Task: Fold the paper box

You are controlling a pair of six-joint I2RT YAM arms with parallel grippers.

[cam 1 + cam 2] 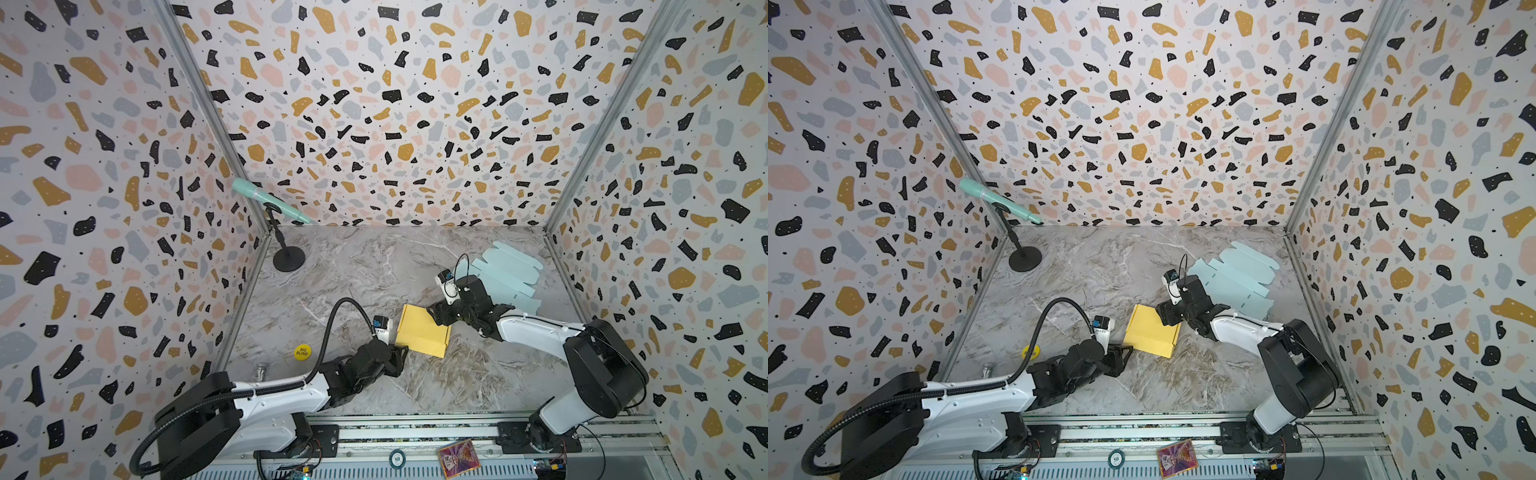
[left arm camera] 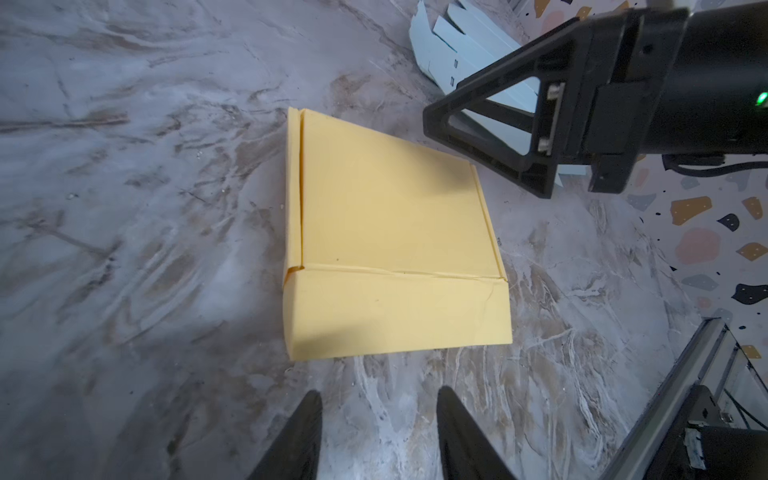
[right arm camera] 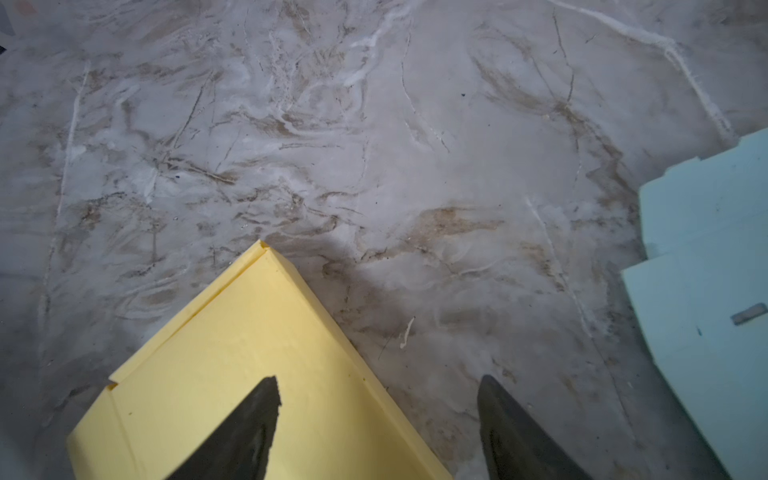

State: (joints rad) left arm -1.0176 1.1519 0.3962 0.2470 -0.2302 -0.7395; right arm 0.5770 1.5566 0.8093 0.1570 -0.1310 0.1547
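Observation:
The yellow paper box [image 1: 422, 330] [image 1: 1152, 330] lies on the marble table with its lid down flat. In the left wrist view its front wall faces me [image 2: 390, 232]. My left gripper [image 1: 402, 354] [image 1: 1121, 356] [image 2: 378, 395] is open and empty, a short way off the box's near left side. My right gripper [image 1: 434, 314] [image 1: 1165, 313] [image 3: 378, 380] is open at the box's far right corner [image 3: 249, 374]. One of its fingers is over the lid, the other over bare table. I cannot tell whether it touches the lid.
A stack of flat light-blue box blanks [image 1: 505, 274] [image 3: 706, 270] lies at the back right, behind the right gripper. A mint microphone on a black stand [image 1: 286, 257] stands back left. A yellow round chip [image 1: 302, 352] and a small metal piece [image 1: 262, 370] lie by the left wall.

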